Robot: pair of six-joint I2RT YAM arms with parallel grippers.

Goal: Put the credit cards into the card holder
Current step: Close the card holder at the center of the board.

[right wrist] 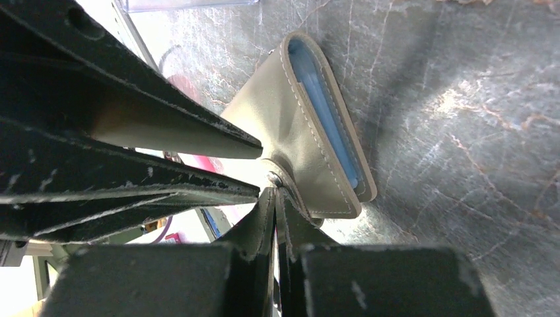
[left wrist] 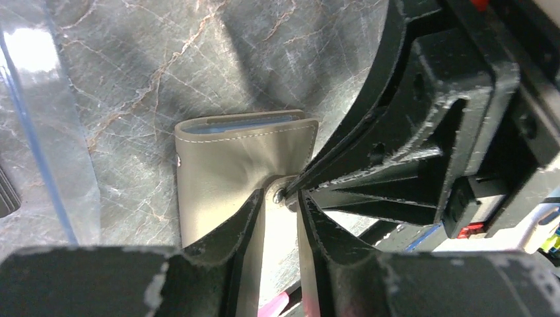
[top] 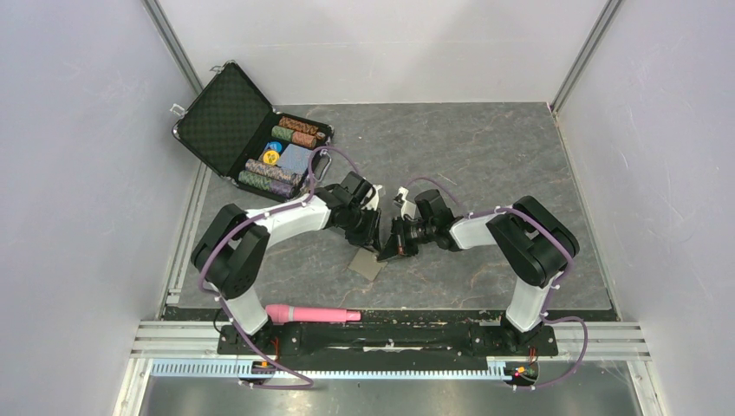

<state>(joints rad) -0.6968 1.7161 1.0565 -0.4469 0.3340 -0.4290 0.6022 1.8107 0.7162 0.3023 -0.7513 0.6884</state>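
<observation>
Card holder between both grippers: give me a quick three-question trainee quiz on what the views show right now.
1. Multiple choice: what colour shows inside the card holder? A red, B light blue, C black.
2. True or false: the right gripper has its jaws spread wide apart.
3. Fill in: seen from the top camera, the open poker chip case sits at the far ___ corner of the table.
Key: 1 B; 2 false, its jaws are closed at the holder's snap tab; 3 left.
</observation>
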